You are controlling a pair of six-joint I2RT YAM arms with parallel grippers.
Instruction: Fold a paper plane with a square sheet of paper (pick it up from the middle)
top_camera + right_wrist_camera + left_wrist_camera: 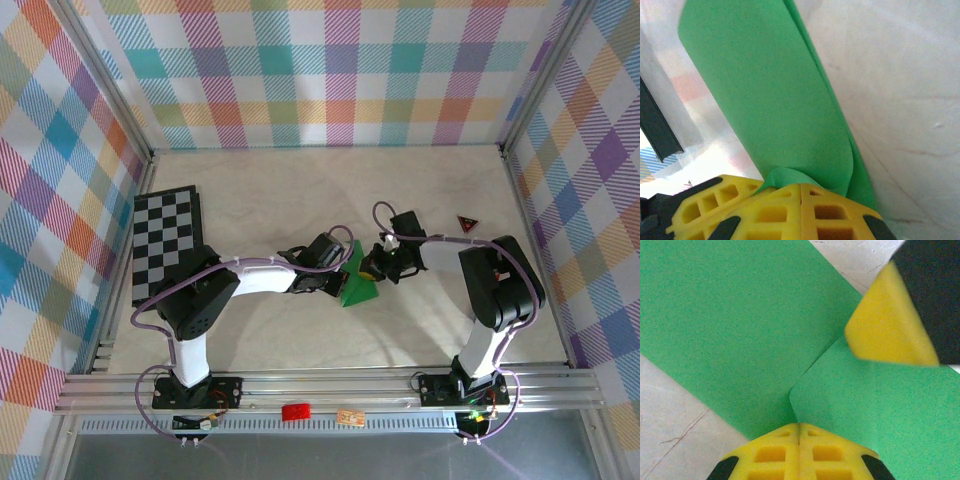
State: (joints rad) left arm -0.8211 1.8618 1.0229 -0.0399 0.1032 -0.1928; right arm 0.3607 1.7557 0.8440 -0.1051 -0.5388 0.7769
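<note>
The green sheet of paper (358,288) is near the middle of the surface (300,190), between the two arms. From above it looks like a small folded wedge, no longer a flat square. Both pincers meet at it. The left pincer (340,272) comes from the left side and the right pincer (372,266) from the right side, and they are very close to each other.

In the left wrist view the left pincer (799,432) has its two yellow pads pressed together with no gap. They hold the paper (740,325) just where two green layers come together in a curved crease. One yellow finger (885,330) of the right pincer sits on the paper at the upper right.

In the right wrist view the right pincer (801,192) is also closed, and its pads nip a small crumpled edge of the paper (765,95). From there the sheet rises as a long doubled strip – its fold runs along the right side, above the pale surface (900,100).

The chessboard (165,245) lies well apart at the left. A red-and-black triangle (467,224) lies at the right, and a red block (296,411) rests on the front rail.
</note>
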